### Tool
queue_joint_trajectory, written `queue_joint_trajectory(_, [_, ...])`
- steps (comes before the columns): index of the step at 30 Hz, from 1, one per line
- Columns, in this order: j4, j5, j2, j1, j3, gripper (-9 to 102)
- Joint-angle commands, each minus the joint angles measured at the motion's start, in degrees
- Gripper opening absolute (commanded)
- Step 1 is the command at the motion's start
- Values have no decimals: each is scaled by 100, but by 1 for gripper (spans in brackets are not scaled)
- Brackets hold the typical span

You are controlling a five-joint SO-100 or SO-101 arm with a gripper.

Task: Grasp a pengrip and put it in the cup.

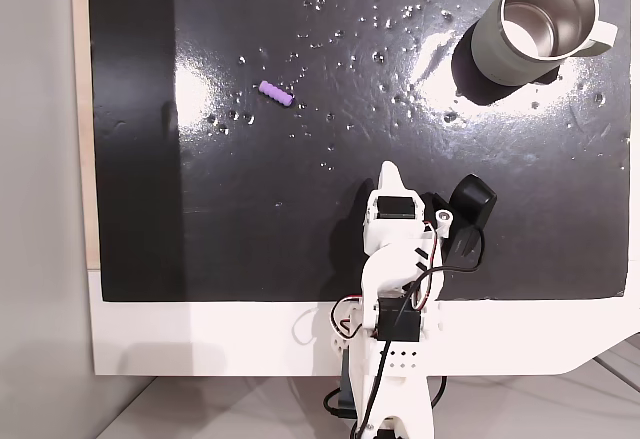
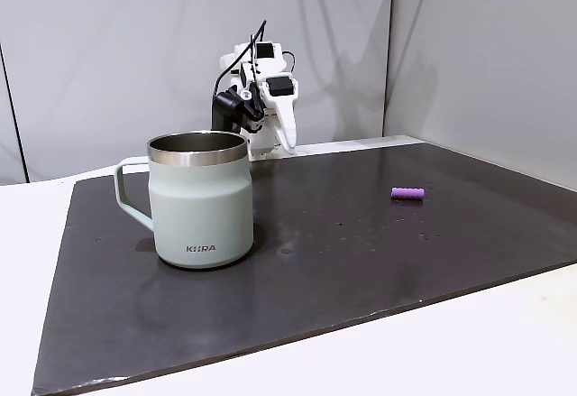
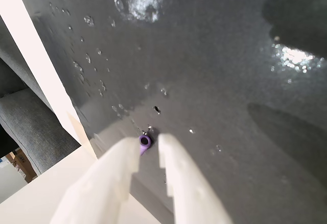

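End effector point(image 3: 149, 147) fingers stand slightly spread and empty, sighted down on the pengrip point(image 1: 275, 93) lying on the bench point(image 1: 300, 219), well apart from the cup point(image 1: 535, 24), seemingly lining up a grasp.

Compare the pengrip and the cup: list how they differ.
The pengrip is tiny and light purple; the cup is far bigger and pale grey-green. The pengrip lies on its side; the cup stands upright, mouth open. The cup has a handle; the pengrip has none. Both sit on the black mat, untouched.
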Motion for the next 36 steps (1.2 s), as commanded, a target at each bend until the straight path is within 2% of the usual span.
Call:
queue_joint_trajectory(1, [-79, -158, 53, -149, -35, 0])
queue_joint_trajectory(13, [-44, -132, 53, -193, -149, 0])
queue_joint_trajectory(23, [1020, -132, -176, -343, -2426, 0])
queue_joint_trajectory(29, [1072, -97, -835, -439, -3234, 0])
queue_joint_trajectory(36, [1837, 896, -2575, -1046, -5379, 0])
